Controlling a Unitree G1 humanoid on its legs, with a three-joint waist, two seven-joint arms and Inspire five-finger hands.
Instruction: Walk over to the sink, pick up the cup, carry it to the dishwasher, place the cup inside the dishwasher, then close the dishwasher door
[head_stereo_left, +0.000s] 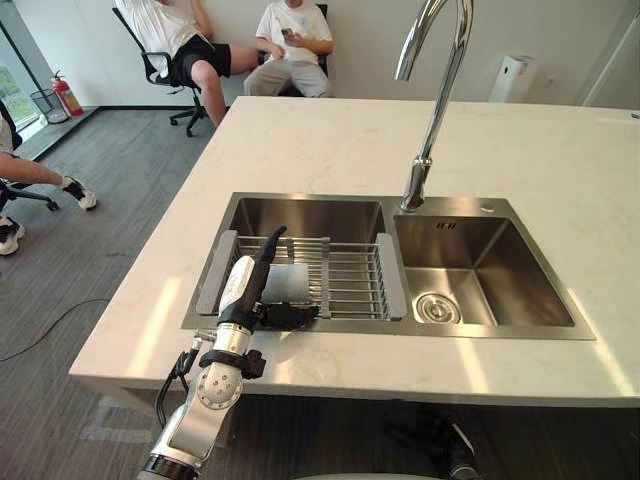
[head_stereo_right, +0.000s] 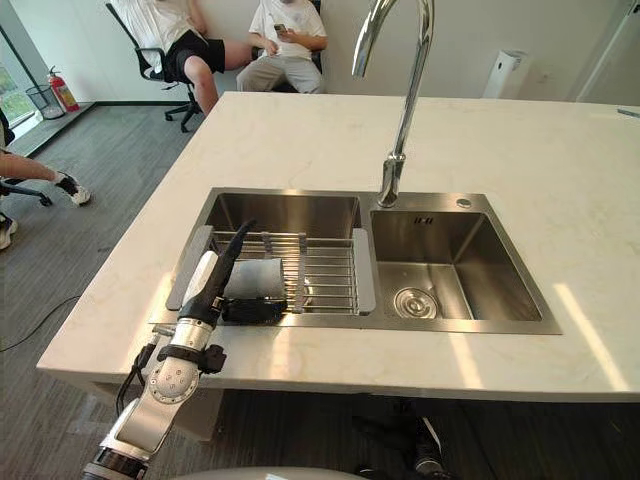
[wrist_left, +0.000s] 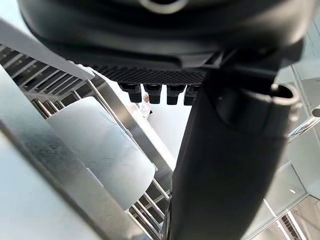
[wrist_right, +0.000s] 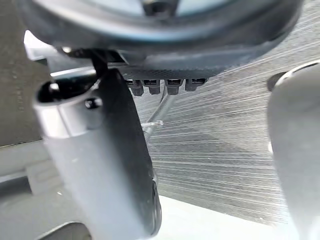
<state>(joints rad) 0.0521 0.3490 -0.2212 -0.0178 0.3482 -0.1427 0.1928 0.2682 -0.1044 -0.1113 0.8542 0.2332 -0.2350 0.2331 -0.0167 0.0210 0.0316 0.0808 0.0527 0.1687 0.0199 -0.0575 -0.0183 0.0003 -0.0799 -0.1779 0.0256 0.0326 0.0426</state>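
Cup: frosted, translucent, lying sideways on steel wire rack, likely left draining.
Left hand: dark, spread apart beside it; I judge pre-grasp.

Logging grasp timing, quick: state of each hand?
Left hand: open, thumb and fingers either side of the cup.
Right hand: open.

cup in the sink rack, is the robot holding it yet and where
Not yet: the cup lies on the rack, the left hand beside it, still open.

faucet on counter | wire rack | 3 ppl seated, bkgd | extinguisher by bin, far left
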